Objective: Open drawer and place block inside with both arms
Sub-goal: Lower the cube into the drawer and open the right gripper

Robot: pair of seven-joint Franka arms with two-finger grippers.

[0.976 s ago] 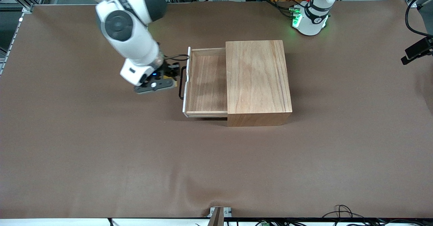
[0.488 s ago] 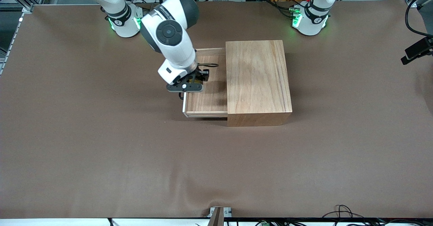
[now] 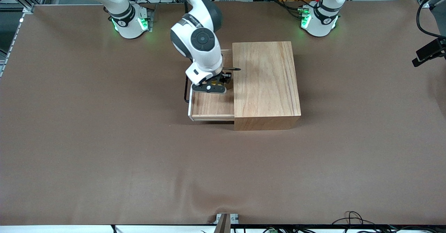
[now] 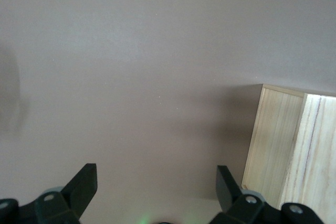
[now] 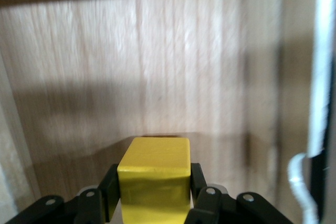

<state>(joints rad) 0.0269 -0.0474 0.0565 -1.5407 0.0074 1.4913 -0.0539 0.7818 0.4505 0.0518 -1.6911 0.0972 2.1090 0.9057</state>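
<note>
The drawer (image 3: 210, 107) stands pulled out of the wooden box (image 3: 264, 79) toward the right arm's end, with its white front edge (image 3: 190, 109) and black handle (image 3: 186, 93) showing. My right gripper (image 3: 217, 83) is over the drawer's floor, shut on the yellow block (image 5: 155, 177); a sliver of the block (image 3: 216, 83) shows in the front view. In the right wrist view its fingers (image 5: 111, 184) press the block's two sides above the drawer floor (image 5: 131, 66). My left gripper (image 4: 156, 182) is open and empty above the brown table, beside a corner of the wooden box (image 4: 294, 150). It is at the edge of the front view.
The brown cloth table (image 3: 104, 138) spreads wide around the box. The left arm's base (image 3: 318, 16) and the right arm's base (image 3: 127, 20) stand along the table's edge farthest from the front camera. My black left gripper (image 3: 428, 51) juts in at the left arm's end.
My right gripper has carried the yellow block from beside the drawer handle to over the drawer's floor, close to the wooden box. The drawer and box have not moved.
</note>
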